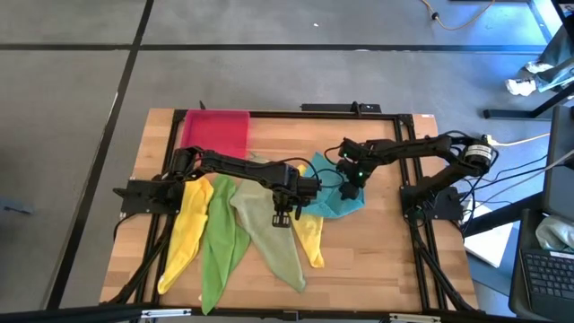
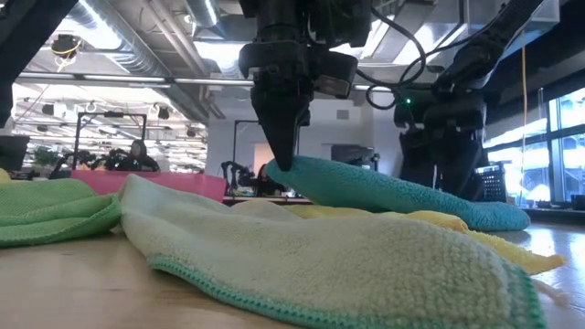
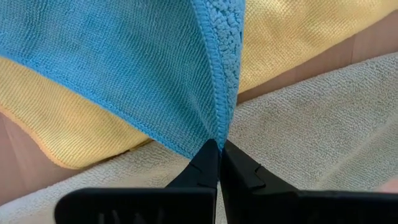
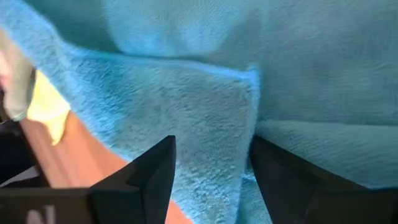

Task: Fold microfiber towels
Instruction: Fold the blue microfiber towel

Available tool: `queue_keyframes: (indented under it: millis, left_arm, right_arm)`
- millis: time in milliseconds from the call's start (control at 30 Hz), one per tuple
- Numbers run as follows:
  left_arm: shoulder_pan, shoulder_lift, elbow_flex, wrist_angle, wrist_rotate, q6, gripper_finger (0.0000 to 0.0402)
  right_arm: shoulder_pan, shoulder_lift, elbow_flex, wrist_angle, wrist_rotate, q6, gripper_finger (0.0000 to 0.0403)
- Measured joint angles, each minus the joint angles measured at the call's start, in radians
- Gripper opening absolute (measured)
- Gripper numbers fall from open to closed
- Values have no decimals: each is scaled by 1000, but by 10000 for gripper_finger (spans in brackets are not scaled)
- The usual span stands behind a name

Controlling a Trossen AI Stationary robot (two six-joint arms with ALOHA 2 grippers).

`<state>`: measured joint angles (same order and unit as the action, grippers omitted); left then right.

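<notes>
The teal towel [image 1: 336,199] lies at the table's middle, partly over a yellow towel [image 1: 310,240]. My left gripper [image 1: 282,217] is shut on the teal towel's near-left corner. My right gripper [image 1: 350,190] is open over the teal towel's right part [image 4: 186,93], one finger on each side of a folded-over flap; whether it touches, I cannot tell. The pale olive towel [image 1: 269,235], the bright green towel [image 1: 220,244] and another yellow towel [image 1: 184,235] lie spread on the table to the left. My left gripper pinches the teal towel's corner [image 3: 214,134] between its two fingers [image 3: 205,163], at the hemmed edge. The fingers come from above, pointing down. The corner [image 2: 274,170] is lifted a little above the olive towel; the rest of the towel [image 2: 393,192] slopes down and lies on the yellow towel.
A pink-red tray [image 1: 215,130] stands at the table's far left. The towels cover the table's middle and near left. Bare wood shows at the near right [image 1: 395,260]. A black frame [image 1: 421,242] runs along the table's sides.
</notes>
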<state>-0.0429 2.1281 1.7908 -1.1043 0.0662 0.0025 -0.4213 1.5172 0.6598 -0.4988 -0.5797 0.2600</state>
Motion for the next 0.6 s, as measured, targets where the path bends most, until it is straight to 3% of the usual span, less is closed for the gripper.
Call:
queue_keyframes:
  millis: [133,267,600]
  left_arm:
    - [1,0,0,-2,0,0,0]
    - [1,0,0,-2,6,-1,0]
    - [1,0,0,-12,7,-25,0]
  right_arm:
    - [0,-3,0,0,-96,1,191]
    - [0,-5,0,-21,-183,-3,149]
    - [0,-8,0,-135,-235,-88,15]
